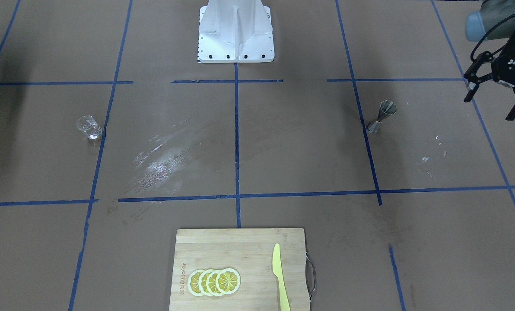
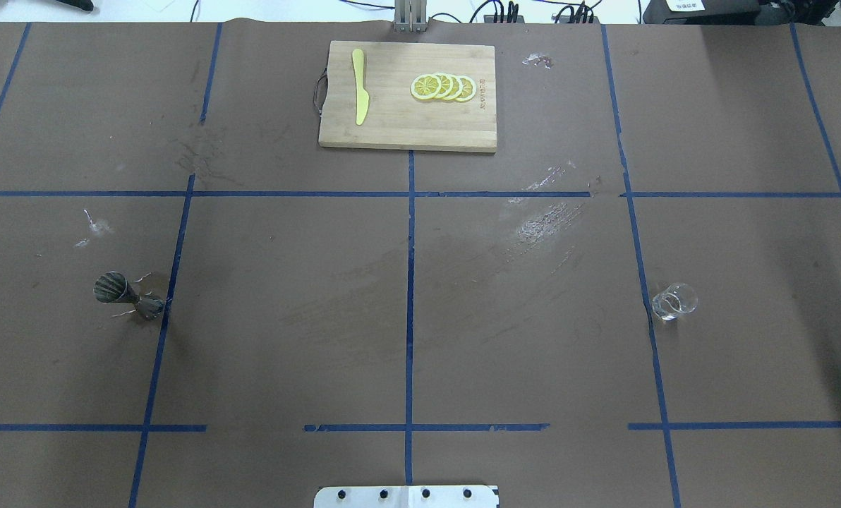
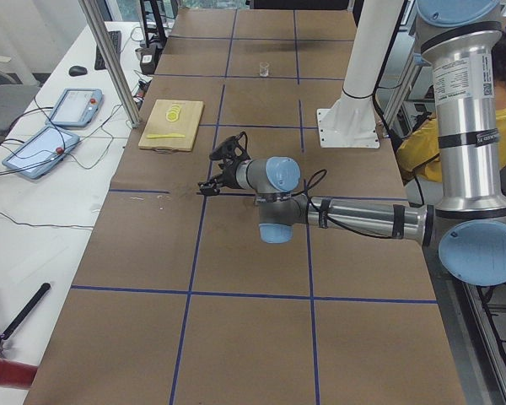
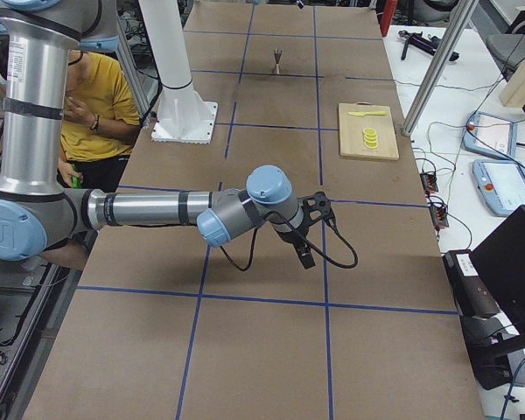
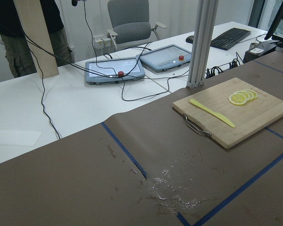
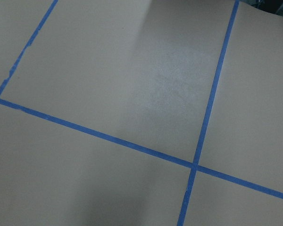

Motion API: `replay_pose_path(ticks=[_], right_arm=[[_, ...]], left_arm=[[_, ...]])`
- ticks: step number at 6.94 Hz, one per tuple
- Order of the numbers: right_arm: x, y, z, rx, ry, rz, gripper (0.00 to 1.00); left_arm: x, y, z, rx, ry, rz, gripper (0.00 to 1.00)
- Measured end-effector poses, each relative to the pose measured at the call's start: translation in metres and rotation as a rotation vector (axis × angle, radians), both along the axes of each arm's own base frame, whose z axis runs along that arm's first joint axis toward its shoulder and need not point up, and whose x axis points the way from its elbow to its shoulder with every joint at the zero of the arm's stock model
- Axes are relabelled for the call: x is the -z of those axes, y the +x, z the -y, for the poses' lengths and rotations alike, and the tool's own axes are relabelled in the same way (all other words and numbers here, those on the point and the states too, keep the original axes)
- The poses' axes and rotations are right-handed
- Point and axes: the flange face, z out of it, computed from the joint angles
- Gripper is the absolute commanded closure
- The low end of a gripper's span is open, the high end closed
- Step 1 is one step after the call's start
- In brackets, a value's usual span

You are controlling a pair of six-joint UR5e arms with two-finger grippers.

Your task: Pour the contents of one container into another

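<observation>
The clear glass beaker (image 1: 89, 128) stands upright on the brown table, on my right side (image 2: 674, 301). On my left side, the grey steel jigger (image 1: 383, 116) stands next to a blue tape line (image 2: 128, 295). My left gripper (image 1: 494, 103) hangs open and empty above the table, outboard of the jigger and apart from it. My right gripper (image 4: 313, 232) shows only in the exterior right view, well above the table, and it is open. No fingers appear in either wrist view.
A wooden cutting board (image 1: 240, 250) at the far edge carries lemon slices (image 1: 214, 281) and a yellow knife (image 1: 280, 276). The white robot base (image 1: 236, 34) stands at my edge. A person in a yellow shirt (image 4: 101, 105) sits behind me. Tablets (image 5: 115, 69) lie on a side desk.
</observation>
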Motion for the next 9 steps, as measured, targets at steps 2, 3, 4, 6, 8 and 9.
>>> replay_pose_path(ticks=[2,3,4,6,8,9], right_arm=[[0.0,0.0,-0.001,-0.001,0.006,0.001,0.0],[0.0,0.0,-0.003,-0.009,0.011,0.006,0.0],[0.0,0.0,-0.005,-0.022,0.014,0.016,0.0],[-0.002,0.001,-0.012,-0.044,0.025,0.033,0.0],[-0.004,0.001,-0.017,-0.049,0.025,0.036,0.0],[-0.005,0.001,-0.018,-0.05,0.023,0.037,0.0]], left_arm=[[-0.005,0.044,-0.021,0.08,-0.014,-0.029,0.0],[-0.011,0.059,-0.036,0.109,-0.015,-0.042,0.0],[-0.014,0.078,-0.05,0.138,-0.022,-0.061,0.0],[-0.02,0.127,-0.083,0.201,-0.046,-0.093,0.0],[-0.029,0.161,-0.108,0.221,-0.066,-0.094,0.0],[-0.033,0.175,-0.118,0.227,-0.07,-0.09,0.0]])
